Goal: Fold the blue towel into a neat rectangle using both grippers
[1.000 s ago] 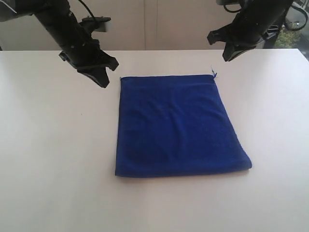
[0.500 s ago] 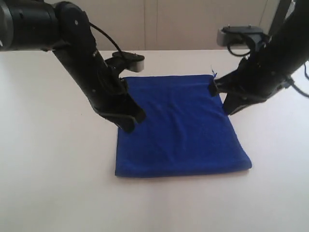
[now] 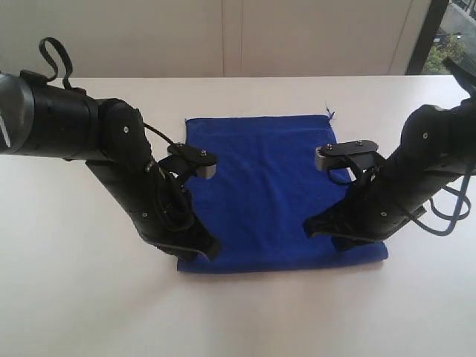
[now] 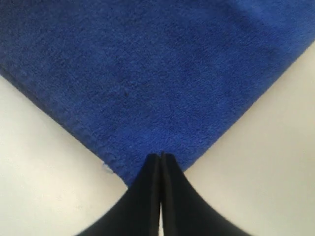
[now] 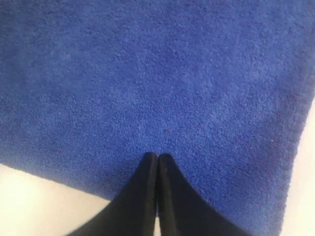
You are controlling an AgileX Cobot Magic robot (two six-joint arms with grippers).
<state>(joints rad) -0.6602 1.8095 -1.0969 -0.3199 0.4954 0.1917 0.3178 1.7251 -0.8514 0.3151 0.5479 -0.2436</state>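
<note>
towel (image 3: 260, 178) near-left corner: in sight just below left gripper (image 3: 199, 248) in exterior view
towel near-right edge: partly behind right gripper (image 3: 327, 229) and right arm (image 3: 416, 171)
left arm (image 3: 67, 123): cut off at picture edge, base unseen
right arm: runs out of picture edge, base unseen
wrist views: towel cropped by the edges; only black fingertips (image 4: 172, 187) show, rest of each gripper out of frame
grip: fingertips pressed together above the towel; no cloth is caught between them
thread (image 3: 329, 114) at far corner: too small for detail
white speck (image 4: 106, 168) on hem: too small to identify
</note>
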